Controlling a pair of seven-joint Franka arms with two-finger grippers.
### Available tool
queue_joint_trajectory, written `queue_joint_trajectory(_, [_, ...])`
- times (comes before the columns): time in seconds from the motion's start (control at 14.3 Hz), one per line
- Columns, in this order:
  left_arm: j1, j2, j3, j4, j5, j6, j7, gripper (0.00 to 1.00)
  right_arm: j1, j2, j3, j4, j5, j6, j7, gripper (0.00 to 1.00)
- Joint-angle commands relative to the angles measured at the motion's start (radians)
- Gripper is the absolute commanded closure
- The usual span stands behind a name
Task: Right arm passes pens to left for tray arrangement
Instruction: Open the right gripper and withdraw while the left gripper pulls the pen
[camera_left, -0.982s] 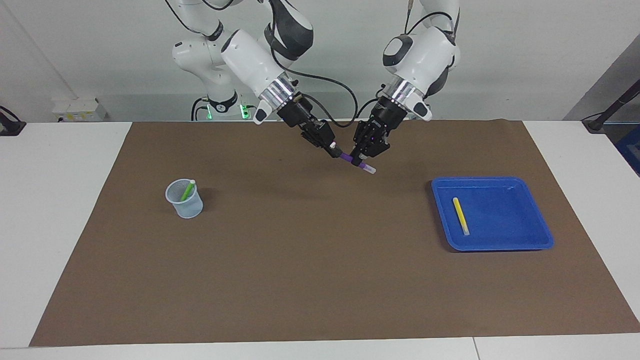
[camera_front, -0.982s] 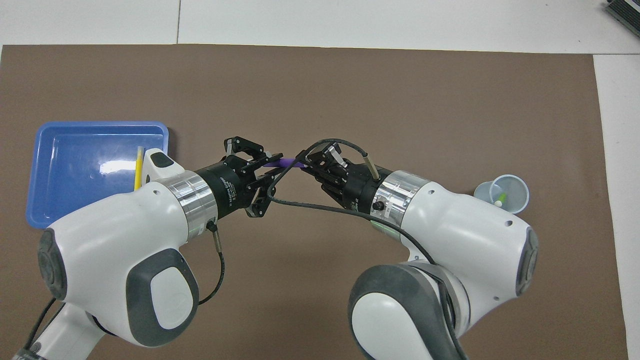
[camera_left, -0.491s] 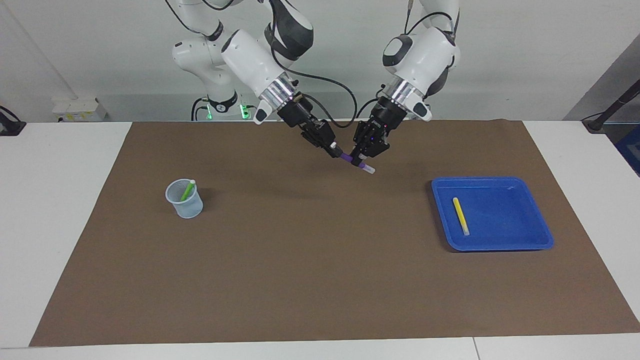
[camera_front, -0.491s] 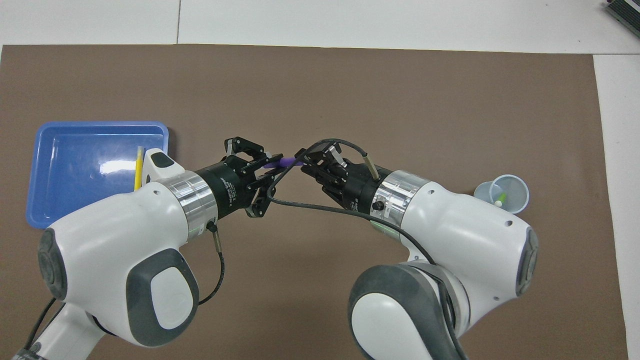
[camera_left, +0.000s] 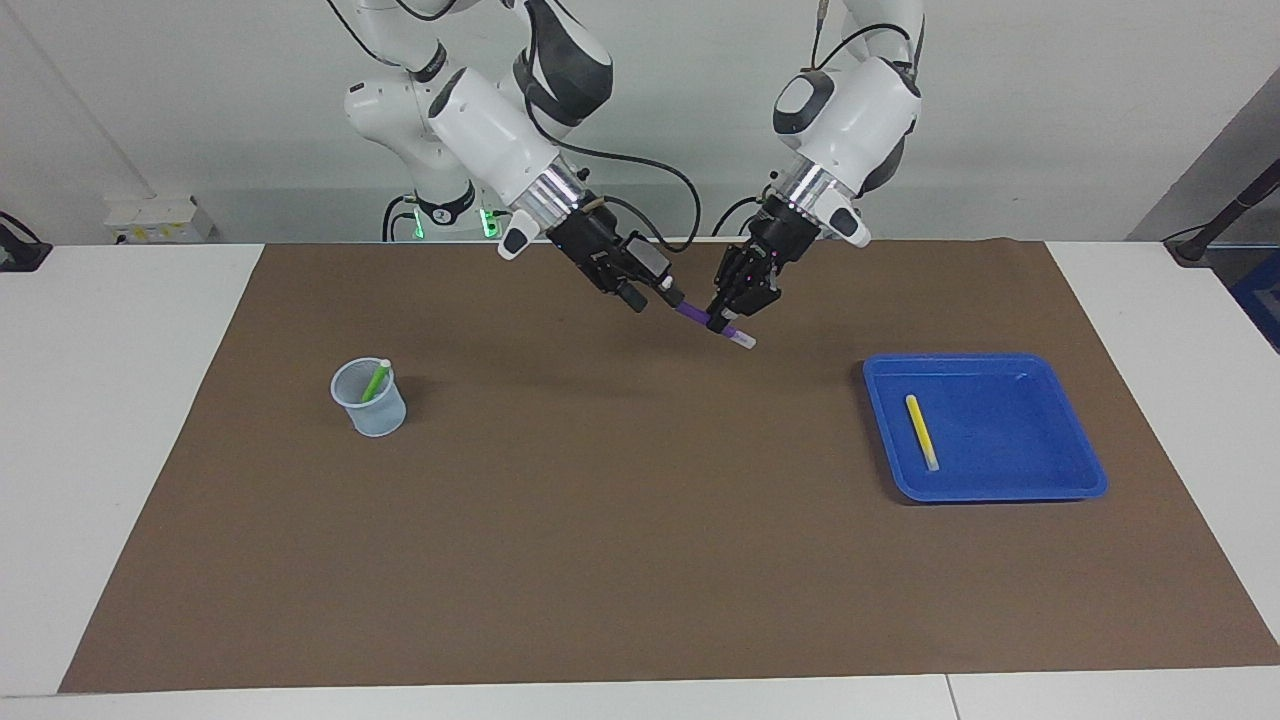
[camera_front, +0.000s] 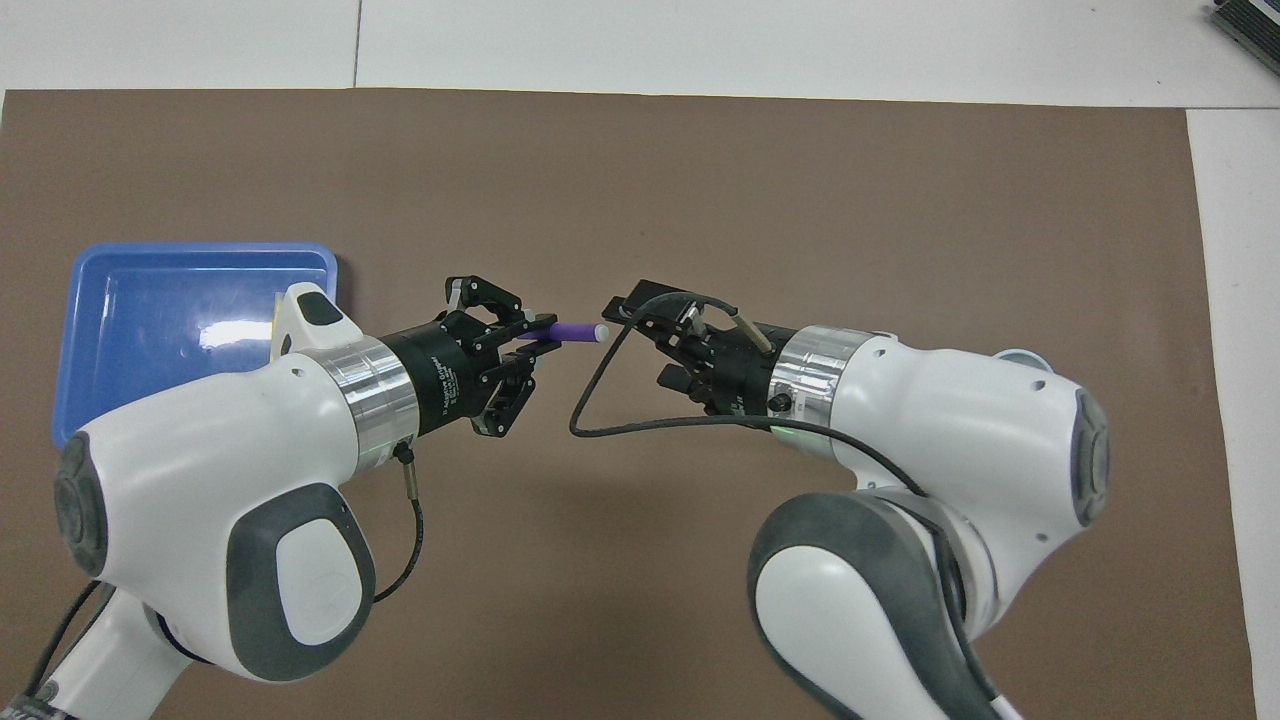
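Note:
My left gripper (camera_left: 724, 316) is shut on the purple pen (camera_left: 693, 312) and holds it in the air over the brown mat, between the light blue cup and the tray. In the overhead view the purple pen (camera_front: 572, 330) sticks out of the left gripper (camera_front: 528, 338) toward the right gripper (camera_front: 640, 338). The right gripper (camera_left: 650, 292) is open and stands a little apart from the pen's free end. The yellow pen (camera_left: 921, 431) lies in the blue tray (camera_left: 1050, 400). The green pen (camera_left: 375, 381) stands in the light blue cup (camera_left: 370, 400).
The brown mat (camera_left: 620, 520) covers most of the white table. In the overhead view the left arm hides part of the tray (camera_front: 150, 300) and most of the yellow pen (camera_front: 277, 303). The right arm hides nearly all of the cup (camera_front: 1020, 356).
The right gripper has let go of the purple pen and drawn back toward its own end of the table. The left gripper keeps hold of the pen.

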Motion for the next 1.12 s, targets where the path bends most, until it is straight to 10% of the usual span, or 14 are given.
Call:
queue_joint_trajectory(0.0, [0.073, -0.019, 0.009, 0.03, -0.013, -0.167, 0.172, 1.0, -0.118, -0.019, 0.003, 0.027, -0.192, -0.252, -0.219, 0.0])
queue_joint_trajectory(0.49, [0.291, -0.037, 0.012, 0.059, 0.128, -0.514, 0.752, 1.0, -0.2, -0.058, 0.003, 0.013, -0.617, -0.503, -0.557, 0.0])
queue_joint_trajectory(1.05, [0.484, -0.014, 0.012, 0.075, 0.409, -0.658, 1.306, 1.0, -0.343, -0.033, 0.006, -0.068, -0.917, -0.487, -0.969, 0.0])
